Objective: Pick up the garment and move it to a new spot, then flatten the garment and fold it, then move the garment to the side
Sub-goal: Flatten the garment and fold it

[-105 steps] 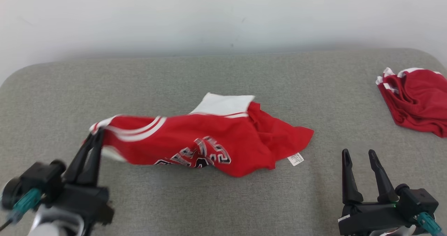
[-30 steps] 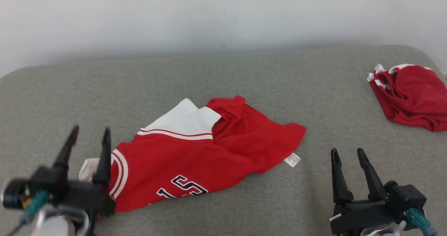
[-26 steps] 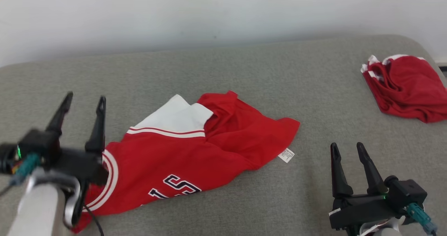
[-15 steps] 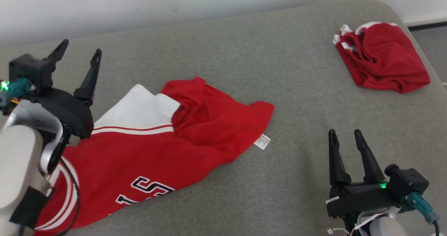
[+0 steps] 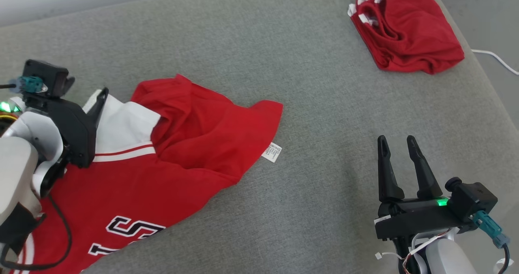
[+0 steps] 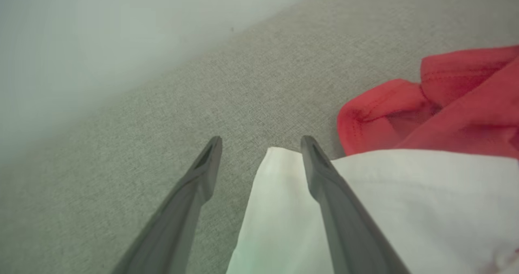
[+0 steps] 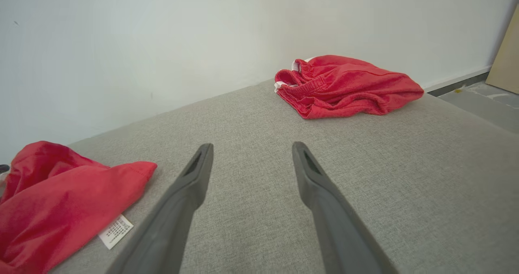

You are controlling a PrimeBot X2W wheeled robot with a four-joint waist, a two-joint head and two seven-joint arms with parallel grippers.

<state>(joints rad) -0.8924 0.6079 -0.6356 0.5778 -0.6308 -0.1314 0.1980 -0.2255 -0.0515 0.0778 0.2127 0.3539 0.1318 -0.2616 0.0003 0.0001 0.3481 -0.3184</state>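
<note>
Lying crumpled at the left of the grey cushion (image 5: 324, 103), the red jersey (image 5: 190, 136) shows dark, white-edged lettering (image 5: 129, 229): an "S" reads clearly, and the rest is cut off at the jersey's folded lower edge. Its white tag (image 5: 271, 152) carries print too small to read. The left pincer (image 6: 260, 142) is spread over the jersey's white corner (image 6: 279, 193), pinching nothing. The right pincer (image 5: 396, 138) is spread and empty, well apart. A second red garment (image 5: 405, 31) lies bunched at the far right.

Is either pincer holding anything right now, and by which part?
Nothing is held. The left pincer is open over a white corner of the jersey; the right pincer is open, apart from it.
</note>
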